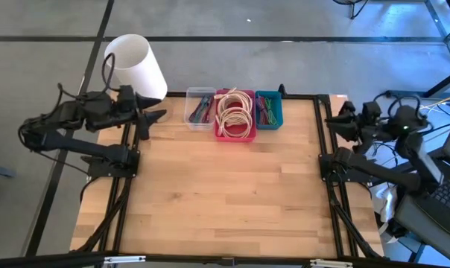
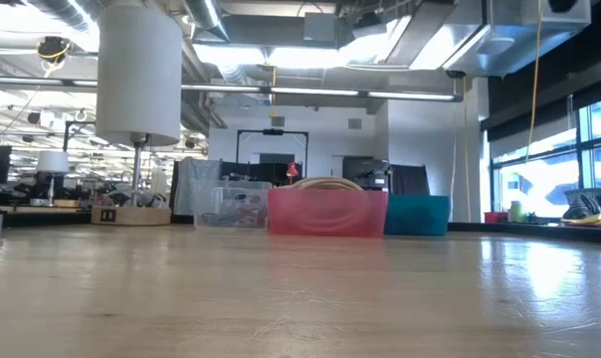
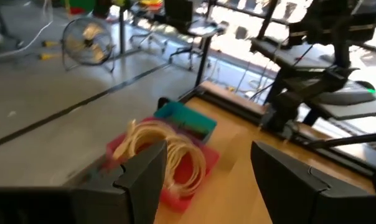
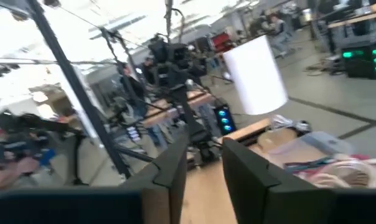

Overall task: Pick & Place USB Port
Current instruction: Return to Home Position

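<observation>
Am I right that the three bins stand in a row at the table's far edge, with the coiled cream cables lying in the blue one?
Not quite. The cream cables lie in the red bin, the middle one, not the blue bin; the high view shows this. The three bins do stand in a row at the far edge of the table.

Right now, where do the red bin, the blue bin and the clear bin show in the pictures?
red bin (image 2: 327,215): low view, on its front wall.
blue bin (image 2: 417,216): low view, on its front wall.
clear bin (image 2: 231,209): low view, on its front wall.
</observation>
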Tool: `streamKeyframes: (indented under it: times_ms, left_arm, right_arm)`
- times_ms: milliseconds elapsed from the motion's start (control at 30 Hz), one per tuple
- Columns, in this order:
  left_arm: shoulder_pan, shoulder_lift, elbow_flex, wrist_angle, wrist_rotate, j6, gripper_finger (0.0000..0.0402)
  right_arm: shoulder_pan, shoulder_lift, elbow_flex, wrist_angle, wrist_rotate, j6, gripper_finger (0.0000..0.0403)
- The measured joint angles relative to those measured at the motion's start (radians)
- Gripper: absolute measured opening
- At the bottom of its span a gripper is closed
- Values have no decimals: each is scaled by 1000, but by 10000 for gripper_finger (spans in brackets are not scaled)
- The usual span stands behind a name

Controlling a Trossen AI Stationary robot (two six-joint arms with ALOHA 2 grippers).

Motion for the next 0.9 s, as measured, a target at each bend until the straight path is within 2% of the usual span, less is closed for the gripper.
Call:
streamKeyframes:
  times_ms: [133,333,500,633,900]
  left_arm:
    - [-36,-17,-41,-45,-48,-55,211]
    - [-71,-90,-272,15,-67,-158,148]
    - [-90,-171,-474,201,-31,-193,73]
    - [-91,-218,-560,299,-10,-176,13]
    - [-91,-263,-674,300,-11,-108,1]
  right_arm:
    - [0,-66,-129,138,-40,49,66]
    - [0,-128,-285,324,-80,106,7]
    - [0,-154,-369,379,-80,147,10]
    - [0,-156,-421,430,-102,147,3]
    - [0,-155,-495,435,-97,103,6]
